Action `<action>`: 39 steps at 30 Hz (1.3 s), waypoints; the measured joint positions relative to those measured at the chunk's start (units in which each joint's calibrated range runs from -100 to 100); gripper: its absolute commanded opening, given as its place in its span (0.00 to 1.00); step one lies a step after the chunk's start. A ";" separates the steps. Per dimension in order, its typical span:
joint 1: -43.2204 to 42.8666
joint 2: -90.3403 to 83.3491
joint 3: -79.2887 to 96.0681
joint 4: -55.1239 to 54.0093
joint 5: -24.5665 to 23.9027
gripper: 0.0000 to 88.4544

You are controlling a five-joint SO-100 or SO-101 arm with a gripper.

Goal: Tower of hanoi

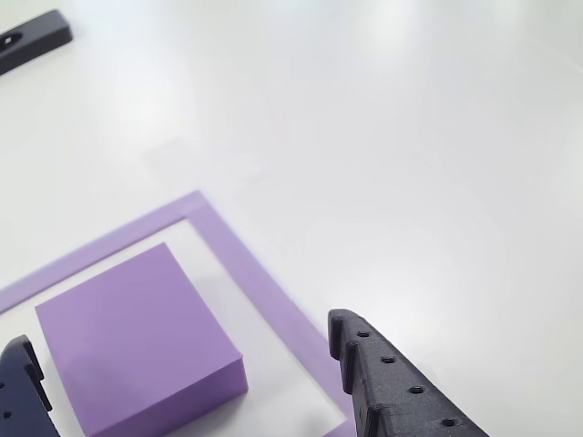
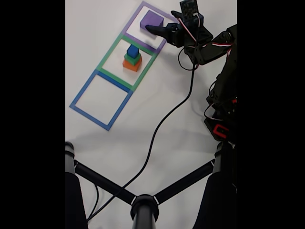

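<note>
Blocks number four on the white table [image 2: 181,143]: one purple block [image 2: 151,20], one orange block [image 2: 132,65], one green block [image 2: 133,58] and one small blue cube [image 2: 133,49]. Tape squares number three, laid in a slanting row in the fixed view: a blue tape square [image 2: 84,90] nearest, a green tape square [image 2: 108,54] in the middle, a purple tape square [image 2: 135,16] farthest. The purple block lies flat and alone inside the purple outline, its edges turned a little against the tape (it is near enough square that I can't name a long axis). The other three stand stacked inside the green outline, orange at the bottom, green on it, blue on top, upright. The arm [image 2: 209,47] reaches in from the right of the fixed view, bent over at the far end of the table, a black cable [image 2: 162,124] trailing from it toward the near side. Its gripper [image 2: 162,25] sits just beside the purple block, fingers spread, one dark finger [image 1: 392,378] to the right of the block in the other view and one finger [image 1: 20,387] at its left; they are released, clasping nothing.
</note>
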 measured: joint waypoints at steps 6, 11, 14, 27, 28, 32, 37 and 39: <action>-0.08 3.29 -1.22 -3.45 0.00 0.44; -2.29 4.73 -1.31 -5.78 0.00 0.45; -2.46 5.66 -1.31 -7.22 0.00 0.46; -2.05 9.12 -3.05 -8.59 0.00 0.48; -2.05 9.46 -3.39 -8.67 0.00 0.48; -1.96 10.98 -4.87 -8.83 0.00 0.48; -1.72 12.41 -6.01 -9.95 0.00 0.47; -1.72 12.75 -6.09 -10.35 0.00 0.47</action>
